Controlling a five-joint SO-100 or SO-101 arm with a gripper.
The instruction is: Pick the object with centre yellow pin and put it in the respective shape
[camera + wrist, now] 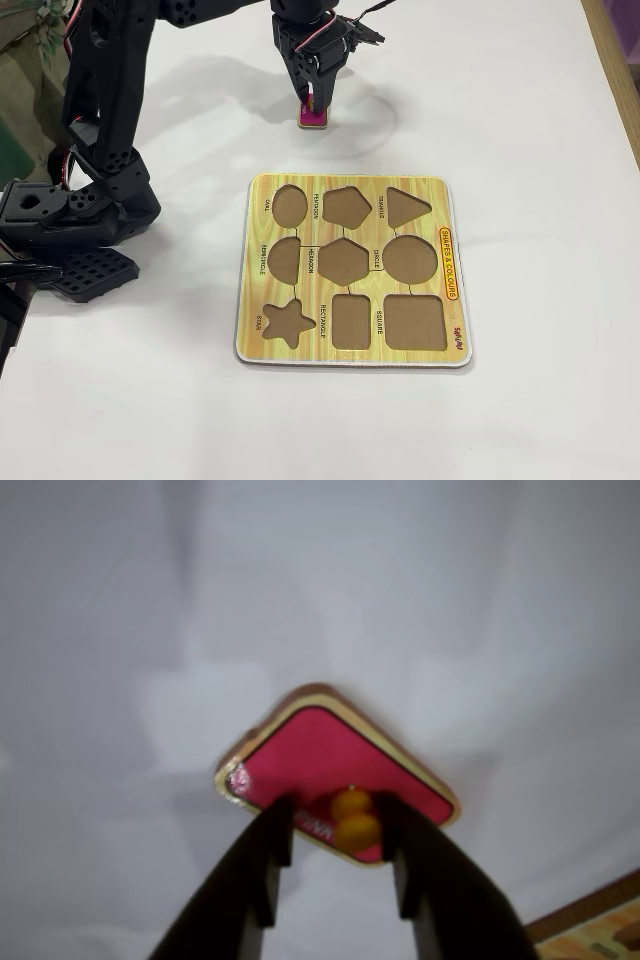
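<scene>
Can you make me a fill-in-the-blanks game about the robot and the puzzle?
1. The piece by the gripper is coloured ____.
2. The pin on it is ____.
3. The board has ____ cut-out shapes.
4. The bottom-left cut-out in the fixed view is a ____.

Missing words: pink, yellow, nine, star

Fixed view: puzzle board flat on table, centre-right. Shape piece on table at 12 o'clock from board, apart from it. Gripper directly above piece, fingers either side of pin. Arm base at 9 o'clock from board. Wrist view: pin between fingers, on piece's near edge; board corner at 5 o'clock.
</scene>
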